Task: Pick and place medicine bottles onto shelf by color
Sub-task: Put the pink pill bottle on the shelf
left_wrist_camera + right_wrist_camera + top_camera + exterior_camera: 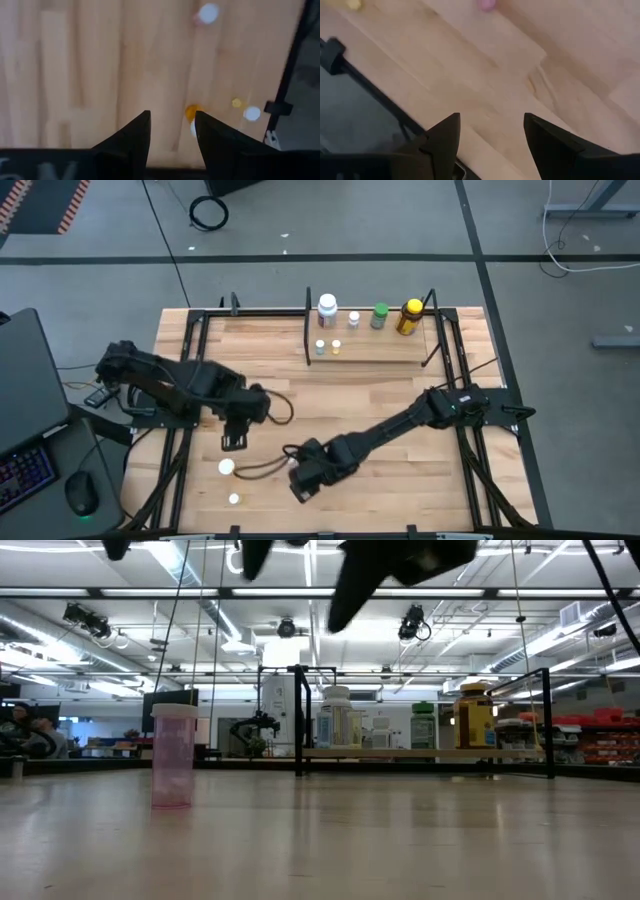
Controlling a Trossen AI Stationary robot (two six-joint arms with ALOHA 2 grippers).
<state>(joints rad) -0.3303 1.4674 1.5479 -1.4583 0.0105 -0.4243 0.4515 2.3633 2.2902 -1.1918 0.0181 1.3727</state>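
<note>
Left gripper [233,441]: jaws apart, empty, above bare table [400,480]; orange white-capped bottle [227,467] stands just beside, nearer the front edge. Right gripper [299,490]: jaws apart, empty, well right of that bottle. Shelf [385,352]: six bottles [327,307] at the table's back.

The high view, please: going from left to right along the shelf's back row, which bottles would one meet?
On the shelf: the large white bottle → the small white bottle → the green bottle → the brown yellow-capped bottle.
</note>
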